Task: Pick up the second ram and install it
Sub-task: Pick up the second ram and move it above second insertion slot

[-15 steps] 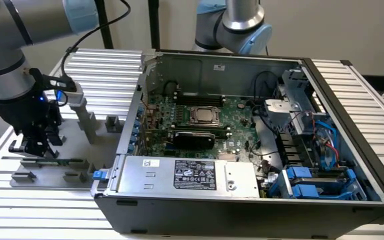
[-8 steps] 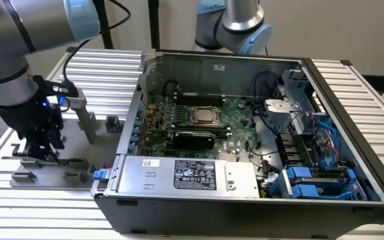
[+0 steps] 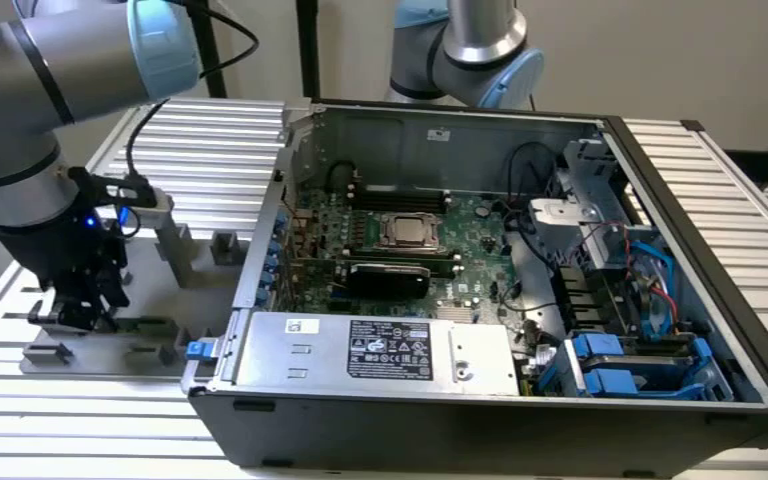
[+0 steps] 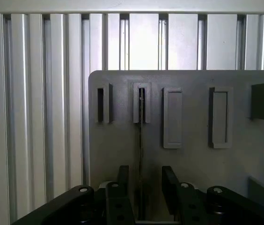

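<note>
1. Black two-fingered gripper (image 4: 145, 171) hangs low over the flat grey fixture plate (image 4: 193, 159), its fingers spread and holding nothing.
2. Thin, dark, edge-on second ram (image 4: 141, 140) stands upright in the plate's slotted holders, between the fingers, probably so they can clamp its faces.
3. Open black metal computer case (image 3: 491, 430) sits beside the plate.

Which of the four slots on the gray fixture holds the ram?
The narrow slot in line with the gripper: the ram stands edge-on in it; the others are empty.
</note>
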